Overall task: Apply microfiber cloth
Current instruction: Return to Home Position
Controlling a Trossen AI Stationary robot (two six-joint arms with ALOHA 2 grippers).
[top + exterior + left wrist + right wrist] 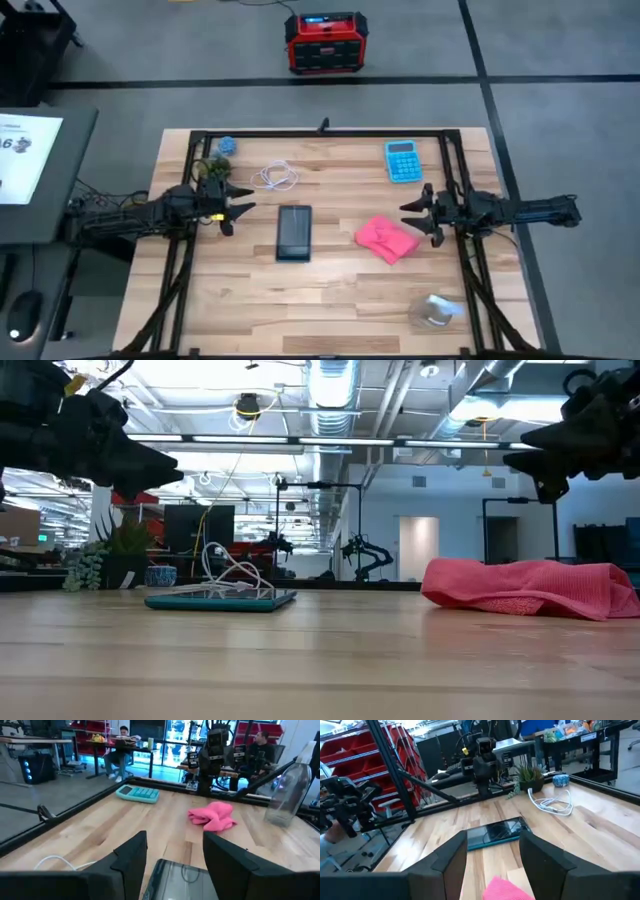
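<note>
The microfiber cloth lies in a soft pink heap on the wooden table. It is near the middle, a bit toward the right arm's side. Nothing holds it. The dark phone lies flat just beside it, with a small gap between them.

The right gripper hangs in the air near the cloth and does not touch it. Its two dark fingers are spread wide apart, and there is nothing between them. The left gripper hangs on the other side of the phone, also up off the table. Its fingers are spread wide too, and it holds nothing.

A blue calculator sits at the far side of the table, beyond the cloth. A curled white cable lies beyond the phone. A little green plant stands at the far corner on the left arm's side. A clear spray bottle stands at the near edge on the right arm's side, well apart from the cloth.

On the grey floor past the table sits a red and black box. Farther back in the room, two people sit at desks.
</note>
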